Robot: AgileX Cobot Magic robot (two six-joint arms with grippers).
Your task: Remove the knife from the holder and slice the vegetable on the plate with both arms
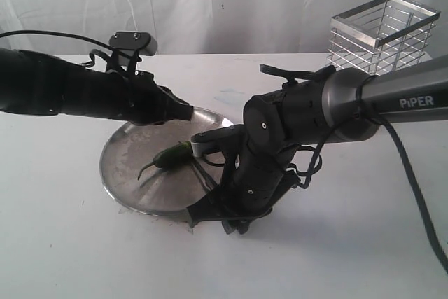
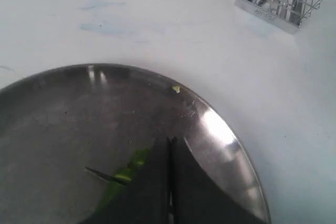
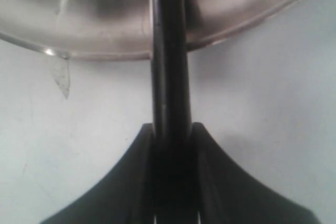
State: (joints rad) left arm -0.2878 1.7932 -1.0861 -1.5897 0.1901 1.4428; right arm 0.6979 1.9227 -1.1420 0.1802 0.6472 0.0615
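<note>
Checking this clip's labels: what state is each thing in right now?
holder: upright, seems empty.
plate: flat on the table.
chili: lying on plate; cut or whole, unclear.
knife: out of holder, handle held, reaching over plate rim.
left pincer: shut, tips at chili.
right pincer: shut on knife handle.

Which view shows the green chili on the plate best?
The exterior view: chili and stem lie in plain sight. The left wrist view catches only part, behind the left gripper; the right wrist view shows none.
</note>
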